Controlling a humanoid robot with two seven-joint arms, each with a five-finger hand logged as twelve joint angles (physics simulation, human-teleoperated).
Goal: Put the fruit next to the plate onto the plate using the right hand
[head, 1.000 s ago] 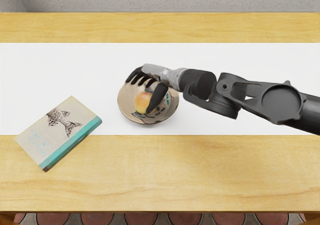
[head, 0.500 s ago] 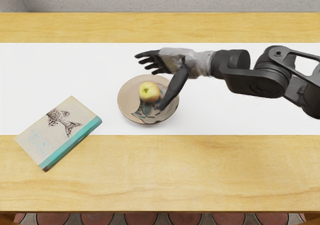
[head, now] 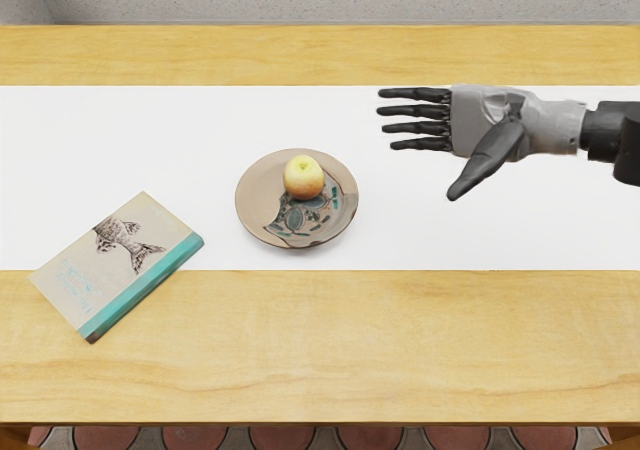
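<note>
A yellow-red apple [head: 303,177] rests on the brown patterned plate [head: 262,208] in the middle of the white runner. My right hand [head: 440,135] hovers to the right of the plate, well apart from it. Its fingers [head: 410,111] are spread flat and point left, the thumb hangs down, and it holds nothing. The right forearm runs off the right edge. No left arm shows.
A book [head: 115,261] with a teal spine lies at the left, half on the white runner [head: 150,140] and half on the wooden table [head: 320,340]. A grey wall runs along the table's far edge.
My right hand let go of the apple, leaving it on the plate, lifted off and drew back to the right with its fingers spread.
</note>
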